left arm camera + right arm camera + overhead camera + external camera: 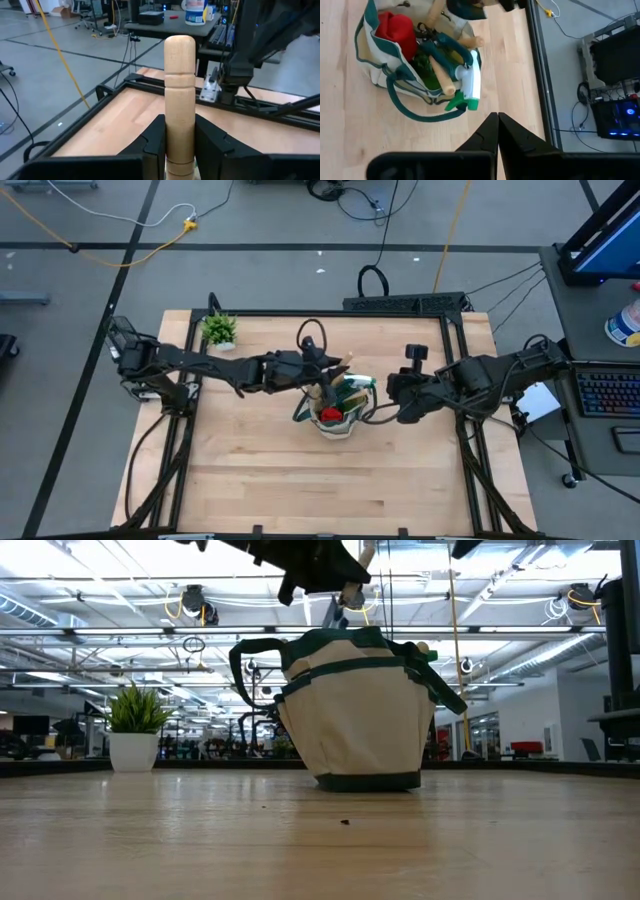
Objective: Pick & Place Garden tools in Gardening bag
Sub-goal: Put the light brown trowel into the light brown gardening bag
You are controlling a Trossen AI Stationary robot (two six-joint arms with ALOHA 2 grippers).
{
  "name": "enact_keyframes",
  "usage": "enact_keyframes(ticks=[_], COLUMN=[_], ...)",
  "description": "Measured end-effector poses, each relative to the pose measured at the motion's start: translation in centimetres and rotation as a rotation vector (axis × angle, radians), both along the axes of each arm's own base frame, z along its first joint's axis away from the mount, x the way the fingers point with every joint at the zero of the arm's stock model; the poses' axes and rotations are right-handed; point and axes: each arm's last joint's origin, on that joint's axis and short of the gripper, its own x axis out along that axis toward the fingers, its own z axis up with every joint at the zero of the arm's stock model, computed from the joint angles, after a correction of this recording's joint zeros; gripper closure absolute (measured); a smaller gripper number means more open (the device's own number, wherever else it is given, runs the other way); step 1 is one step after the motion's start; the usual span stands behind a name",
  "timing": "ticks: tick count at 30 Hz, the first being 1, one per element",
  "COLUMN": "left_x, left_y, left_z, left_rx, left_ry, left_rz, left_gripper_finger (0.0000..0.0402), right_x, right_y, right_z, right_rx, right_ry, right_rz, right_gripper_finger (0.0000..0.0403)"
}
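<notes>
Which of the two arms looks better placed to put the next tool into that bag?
The left, most likely. Its left gripper is shut on a wooden-handled tool right above the gardening bag. The right gripper is shut and empty, off to the bag's side.

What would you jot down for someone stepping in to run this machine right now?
Left pincer: shut on a wooden tool handle, held over the gardening bag.
Right pincer: shut, empty, just beside the bag.
In the bag: red glove, spray bottle, other wooden-handled tools.
Done: no tools lie loose on the table.
Left: lower and release the held tool.
The potted plant stays out.
</notes>
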Motion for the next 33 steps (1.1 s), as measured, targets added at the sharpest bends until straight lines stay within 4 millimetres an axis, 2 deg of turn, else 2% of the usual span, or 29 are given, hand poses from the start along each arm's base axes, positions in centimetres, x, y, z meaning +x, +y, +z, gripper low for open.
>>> enact_keyframes(ticks=[7,10,16,33], left_x=[-0.1,-0.2,-0.5,-1.7], left_y=[1.4,1.6,1.4,1.5], left_z=[0.0,-0.6,-1.6,-4.5], left_rx=[0.023,0.015,-0.005,-0.018], left_ry=[0.006,0.000,-0.054,-0.085], left_rz=[0.017,0.005,-0.046,-0.041], left_gripper_finger=[0.0331,0.0331,0.0331,0.0331], right_x=[0.0,0.0,0.0,0.2], right_y=[0.0,0.0,0.0,-0.3], right_z=[0.0,0.0,0.0,0.0], right_rx=[-0.002,-0.002,-0.001,0.017], right_ry=[0.006,0.005,0.003,-0.022], right_rz=[0.000,-0.001,-0.002,-0.036], right_gripper_finger=[0.0403,0.0403,0.0403,0.0403])
